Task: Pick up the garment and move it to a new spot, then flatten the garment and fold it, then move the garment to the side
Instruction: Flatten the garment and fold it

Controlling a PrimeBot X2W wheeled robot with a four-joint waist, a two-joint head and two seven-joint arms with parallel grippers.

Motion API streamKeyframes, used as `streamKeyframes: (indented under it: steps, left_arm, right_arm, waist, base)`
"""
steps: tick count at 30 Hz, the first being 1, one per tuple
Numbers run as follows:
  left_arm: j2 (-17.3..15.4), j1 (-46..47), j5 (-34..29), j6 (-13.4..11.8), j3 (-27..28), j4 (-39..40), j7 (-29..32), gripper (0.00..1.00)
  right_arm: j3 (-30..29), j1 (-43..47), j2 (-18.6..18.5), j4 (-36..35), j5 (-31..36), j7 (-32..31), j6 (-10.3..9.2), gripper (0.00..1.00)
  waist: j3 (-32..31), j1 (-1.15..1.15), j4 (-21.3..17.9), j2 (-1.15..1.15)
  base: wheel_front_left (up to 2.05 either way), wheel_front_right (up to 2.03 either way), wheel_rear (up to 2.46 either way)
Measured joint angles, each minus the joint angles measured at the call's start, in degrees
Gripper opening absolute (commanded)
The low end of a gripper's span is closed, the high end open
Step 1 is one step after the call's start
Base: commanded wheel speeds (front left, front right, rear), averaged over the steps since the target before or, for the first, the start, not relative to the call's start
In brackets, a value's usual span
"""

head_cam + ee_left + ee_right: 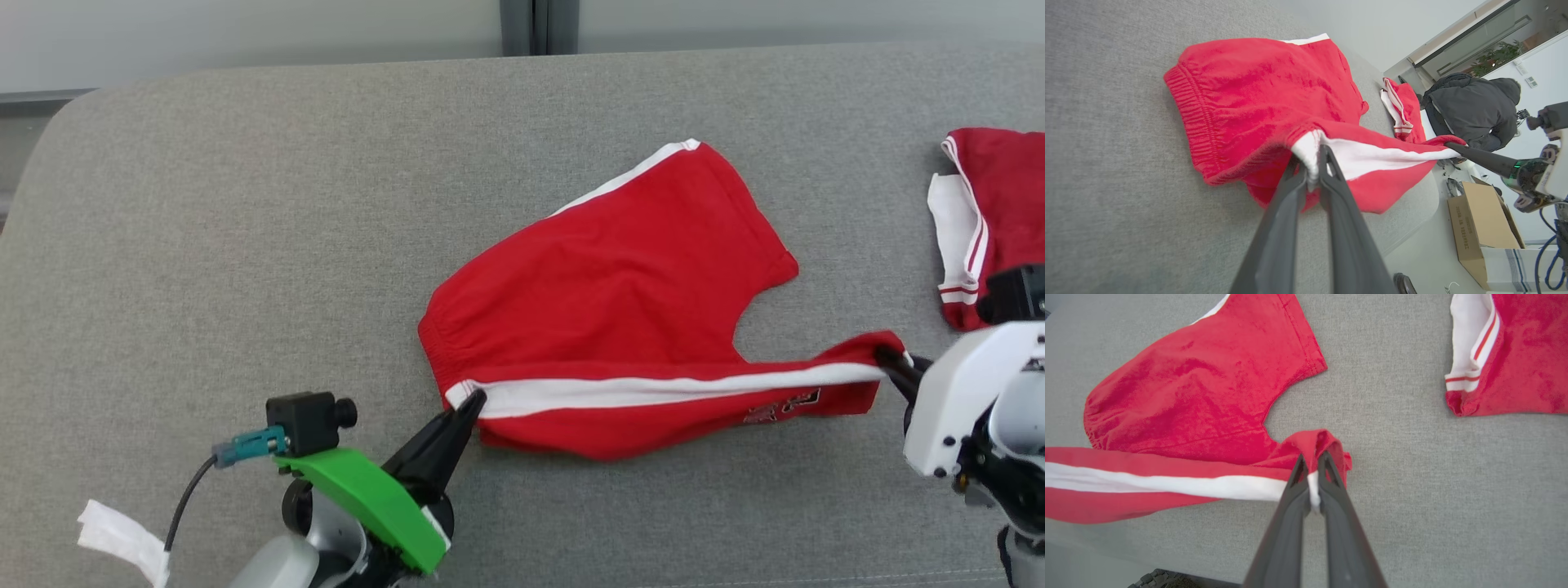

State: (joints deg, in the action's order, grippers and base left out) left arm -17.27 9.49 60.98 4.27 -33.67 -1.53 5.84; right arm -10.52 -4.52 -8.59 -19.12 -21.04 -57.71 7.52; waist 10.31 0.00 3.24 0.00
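A grey fabric-covered counter fills the scene. Off its edge, in the left wrist view, a person in a dark jacket bends over near a cardboard box.

The garment, a pair of red shorts with a white side stripe, lies spread between the two arms. The left end effector is pressed together on the waistband corner, with the white end of the stripe pinched at its tips. The right end effector is clamped on the hem of the near leg at the stripe's other end. That edge runs taut from one tip to the other, and the rest of the cloth lies on the counter beyond both tips. A second red garment sits just past the right end effector, apart from the shorts.

As a judgement, the shorts seem to be at their new spot and the work is in the flattening stage. The far leg lies fairly smooth, while the near leg is bunched at the pinch. No fold is made yet, and the move to the side remains.
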Motion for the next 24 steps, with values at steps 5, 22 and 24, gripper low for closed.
streamKeyframes:
  steps: [5, 22, 24]
  left_arm:
    - [3.22, 7.64, 0.67, 0.24, 0.94, -6.22, 0.62, 0.0]
    - [10.26, 23.48, -1.8, -0.22, 3.69, -23.57, -6.37, 0.0]
    - [11.23, 24.3, -1.48, 0.27, 3.79, -24.76, -7.12, 0.0]
  right_arm:
    - [3.14, -11.66, -4.03, 10.5, -1.27, 2.74, -0.03, 0.0]
    - [16.46, -41.1, -9.01, 41.29, -1.44, 19.08, -0.03, 0.0]
    - [17.45, -43.1, -9.1, 43.54, -1.32, 21.7, -0.03, 0.0]
  waist:
    - [1.86, 0.0, 0.62, 0.0]
    - [10.38, 0.0, 3.62, 0.0]
    - [11.3, 0.0, 4.31, 0.0]
  base:
    - [0.0, 0.0, 0.0]
    - [0.0, 0.0, 0.0]
    - [0.0, 0.0, 0.0]
